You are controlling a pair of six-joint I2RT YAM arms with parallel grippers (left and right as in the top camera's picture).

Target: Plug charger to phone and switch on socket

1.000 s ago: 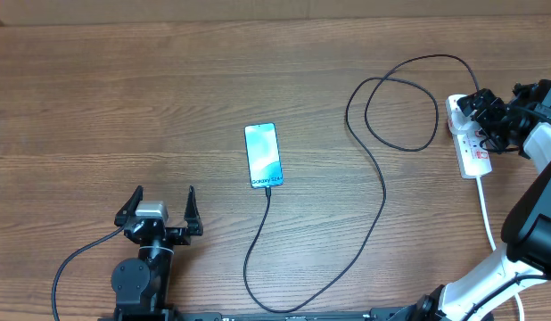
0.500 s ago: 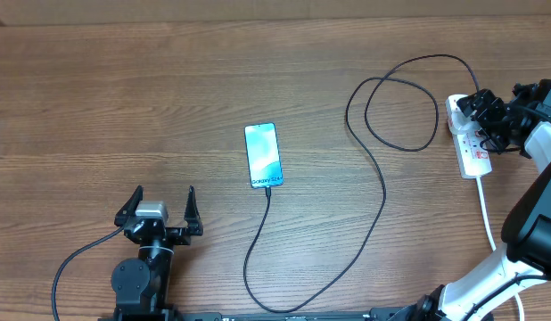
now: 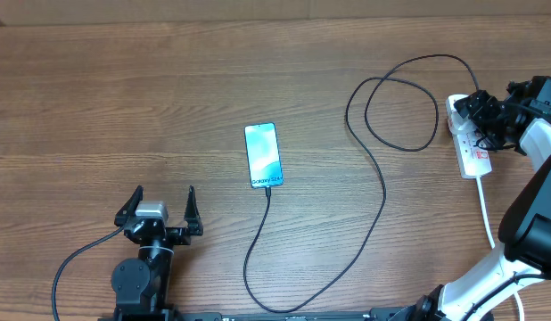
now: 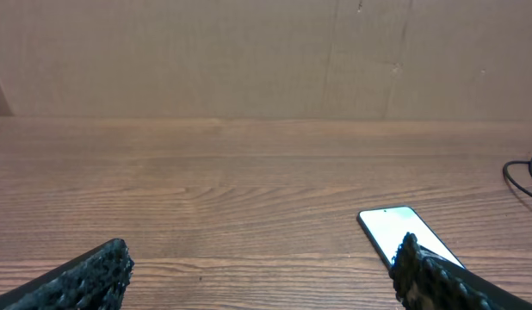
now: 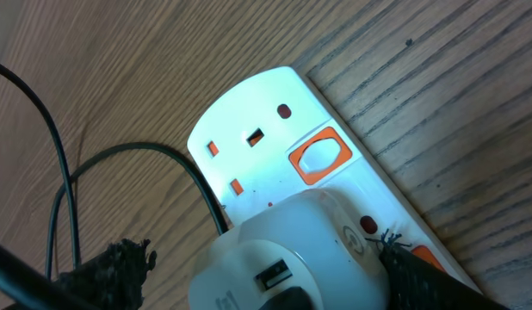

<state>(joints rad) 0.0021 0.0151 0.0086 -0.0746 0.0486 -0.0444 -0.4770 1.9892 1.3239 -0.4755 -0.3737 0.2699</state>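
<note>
The phone point(image 3: 263, 155) lies face up mid-table with its blue screen lit, and it also shows in the left wrist view as the phone point(image 4: 388, 231). The charger cable point(image 3: 380, 192) runs from the phone's near end, loops across the table and reaches the socket point(image 3: 476, 159) at the far right. My right gripper point(image 3: 482, 118) hovers over the strip's far end. In the right wrist view my right gripper point(image 5: 262, 275) is open and straddles a white adapter point(image 5: 292, 250) plugged into the socket point(image 5: 266, 112). The right finger touches the adapter and the left finger stands apart from it. My left gripper point(image 3: 164, 194) is open and empty at the front left.
An orange switch point(image 5: 318, 155) sits beside the free outlet. A second one peeks out by my right finger. The strip's white cord point(image 3: 486, 209) runs toward the front edge. The black cable's loops point(image 3: 400, 111) lie left of the strip.
My right gripper's jaws have narrowed a little around the adapter and the wrist has shifted slightly. The phone, the cable and the left arm have not moved.
</note>
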